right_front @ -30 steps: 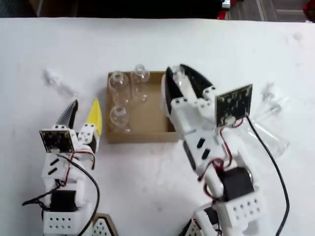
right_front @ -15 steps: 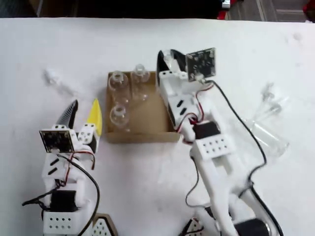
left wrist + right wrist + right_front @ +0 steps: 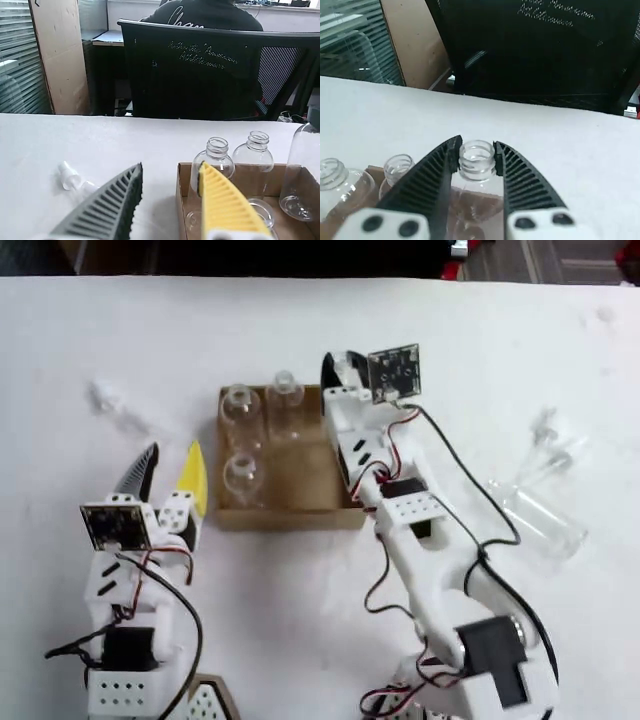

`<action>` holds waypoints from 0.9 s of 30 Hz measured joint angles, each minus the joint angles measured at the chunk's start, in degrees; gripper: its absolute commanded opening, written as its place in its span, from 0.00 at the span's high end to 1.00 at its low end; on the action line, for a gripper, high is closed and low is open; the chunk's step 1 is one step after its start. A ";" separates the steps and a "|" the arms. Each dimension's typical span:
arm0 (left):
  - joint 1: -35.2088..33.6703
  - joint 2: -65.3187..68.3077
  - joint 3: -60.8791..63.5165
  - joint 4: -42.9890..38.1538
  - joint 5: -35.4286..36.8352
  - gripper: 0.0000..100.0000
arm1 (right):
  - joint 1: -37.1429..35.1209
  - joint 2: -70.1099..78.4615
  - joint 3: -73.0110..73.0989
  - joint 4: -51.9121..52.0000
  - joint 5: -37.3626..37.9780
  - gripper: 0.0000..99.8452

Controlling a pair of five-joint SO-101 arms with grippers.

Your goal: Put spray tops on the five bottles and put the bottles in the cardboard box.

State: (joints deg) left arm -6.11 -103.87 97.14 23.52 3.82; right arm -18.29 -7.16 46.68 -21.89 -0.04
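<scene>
Fingers first: the right fingers (image 3: 437, 167) pinch a clear bottle (image 3: 476, 155) by its ridged neck. That looks like a good place to hold, since the ridges there can stop it slipping. The bottle is empty, so it is likely light, but its smooth sides may be slippery. Its mouth is open, with nothing on it. It is at the far right corner of the cardboard box (image 3: 290, 512), near three other open bottles (image 3: 240, 405). The left fingers (image 3: 227, 205) are spread wide, beside the box over the counter (image 3: 300, 620).
</scene>
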 measured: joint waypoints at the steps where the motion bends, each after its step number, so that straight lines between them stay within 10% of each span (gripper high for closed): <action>1: 0.00 0.00 0.00 0.00 0.00 0.82 | 0.00 0.88 0.00 -1.05 0.00 0.98; 27: 0.00 0.00 0.00 0.00 0.00 0.82 | -0.09 10.02 -0.09 -11.25 0.00 0.98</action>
State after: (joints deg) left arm -6.11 -103.87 97.14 23.52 3.82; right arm -18.37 2.86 46.59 -33.14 -0.04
